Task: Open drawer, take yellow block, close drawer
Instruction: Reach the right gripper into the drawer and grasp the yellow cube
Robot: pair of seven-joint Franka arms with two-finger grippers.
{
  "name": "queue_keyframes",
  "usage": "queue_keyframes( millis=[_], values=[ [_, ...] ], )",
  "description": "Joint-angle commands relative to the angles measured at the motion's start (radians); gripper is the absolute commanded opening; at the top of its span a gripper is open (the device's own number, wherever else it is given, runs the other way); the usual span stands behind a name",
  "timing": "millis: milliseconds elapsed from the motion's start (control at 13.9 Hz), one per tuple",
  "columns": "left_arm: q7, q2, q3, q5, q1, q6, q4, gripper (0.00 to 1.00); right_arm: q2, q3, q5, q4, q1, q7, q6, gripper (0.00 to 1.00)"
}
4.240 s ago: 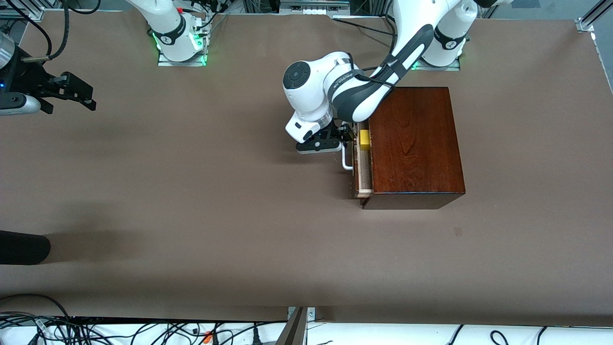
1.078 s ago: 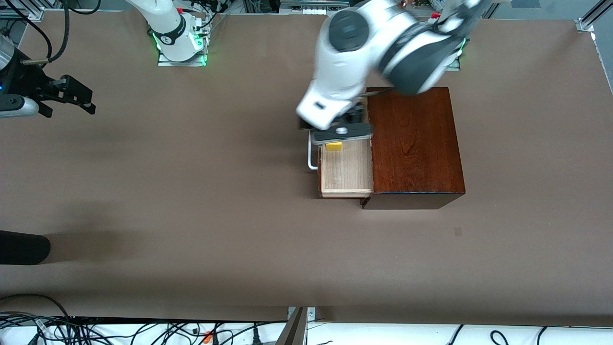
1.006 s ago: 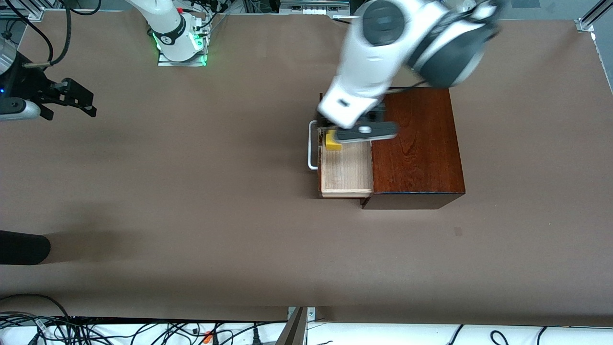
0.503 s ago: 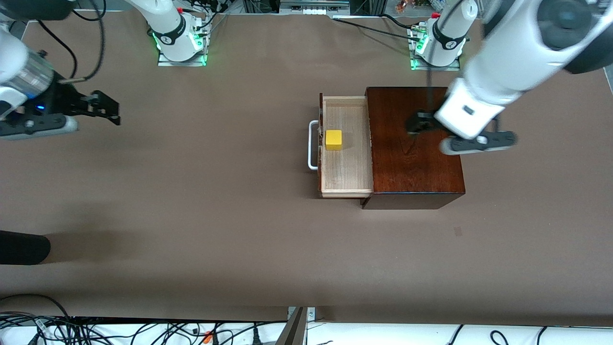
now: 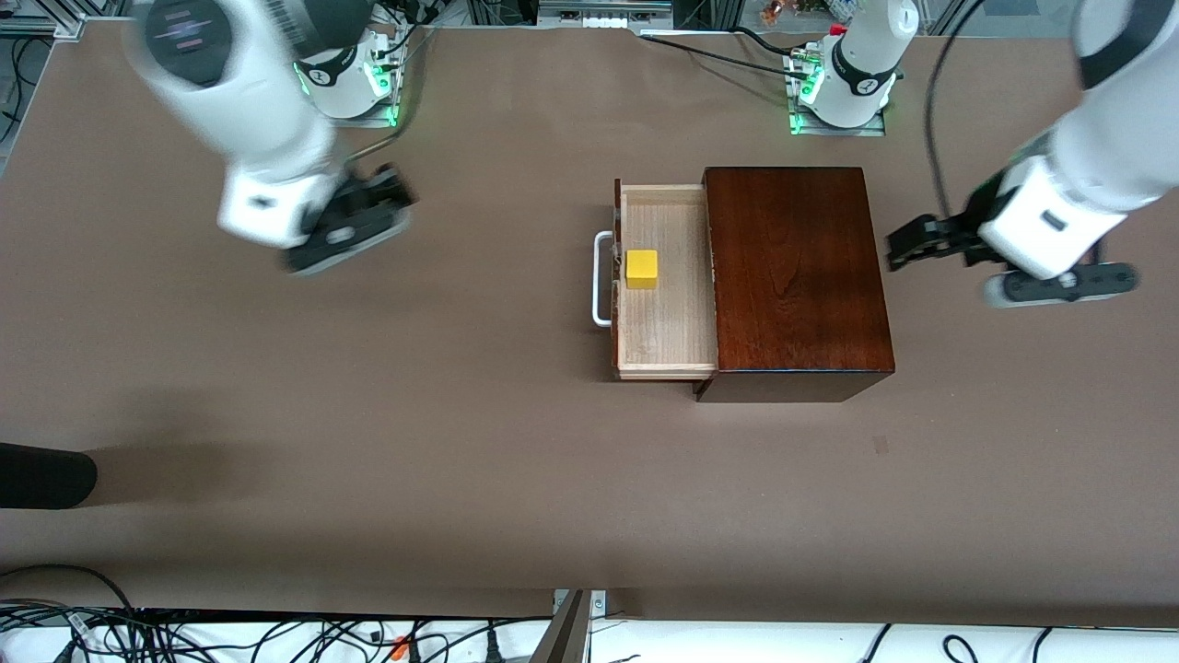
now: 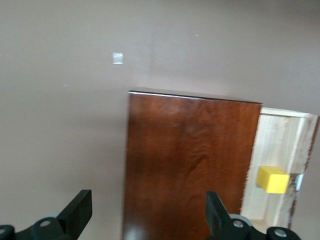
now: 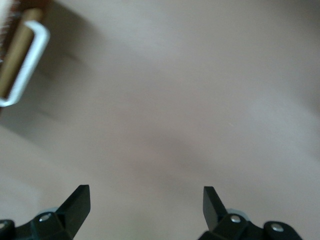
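The drawer [image 5: 665, 313] of the dark wooden box [image 5: 797, 276] stands pulled out, its white handle [image 5: 601, 279] facing the right arm's end of the table. The yellow block [image 5: 642, 268] sits in the pale drawer, close to its front. My left gripper [image 5: 907, 247] is open and empty, over the table beside the box at the left arm's end. The left wrist view shows the box top [image 6: 190, 160], the block [image 6: 272, 179] and the left gripper [image 6: 147, 212]. My right gripper [image 5: 387, 189] is open and empty over bare table, well short of the handle [image 7: 25, 70]; it also shows in the right wrist view [image 7: 145, 202].
A dark rounded object [image 5: 46, 474] lies at the table's edge at the right arm's end, nearer the front camera. Cables [image 5: 184, 635] run along the near edge. A small mark [image 5: 881, 445] is on the brown table top.
My left gripper has moved off the box top toward the left arm's end. My right arm has swung in from the table's end toward the drawer. Drawer and block have not moved.
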Motion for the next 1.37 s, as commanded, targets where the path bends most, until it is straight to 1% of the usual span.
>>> queue_keyframes(
  millis=[0,144,216,359,575,719,934,1078,1293],
  values=[
    [0.119,-0.102,0.154,-0.025,-0.1,0.009,-0.119,1.0,0.113,-0.012,0.004,0.139,0.105,-0.084,-0.007,1.0],
    [0.2,-0.136,0.225,-0.024,-0.136,0.021,-0.161,1.0,0.217,0.022,-0.001,0.242,0.16,-0.169,-0.003,1.0],
    [0.219,-0.143,0.241,-0.024,-0.139,0.026,-0.17,1.0,0.277,0.037,0.002,0.297,0.18,-0.17,0.022,1.0],
    [0.231,-0.145,0.25,-0.022,-0.139,0.032,-0.178,1.0,0.383,0.063,-0.005,0.371,0.217,-0.181,0.121,1.0],
    [0.231,-0.145,0.244,-0.016,-0.122,0.046,-0.178,1.0,0.482,0.063,-0.025,0.383,0.278,-0.212,0.271,1.0],
    [0.231,-0.145,0.242,-0.016,-0.123,0.046,-0.176,1.0,0.532,0.063,-0.088,0.383,0.312,-0.213,0.334,1.0],
    [0.231,-0.143,0.242,-0.016,-0.122,0.046,-0.173,1.0,0.562,0.063,-0.146,0.383,0.341,-0.235,0.342,1.0],
    [0.231,-0.14,0.241,-0.016,-0.123,0.044,-0.17,1.0,0.569,0.063,-0.174,0.376,0.355,-0.259,0.341,1.0],
    [0.231,-0.137,0.238,-0.016,-0.123,0.041,-0.169,1.0,0.602,0.063,-0.183,0.376,0.355,-0.29,0.347,1.0]
  ],
)
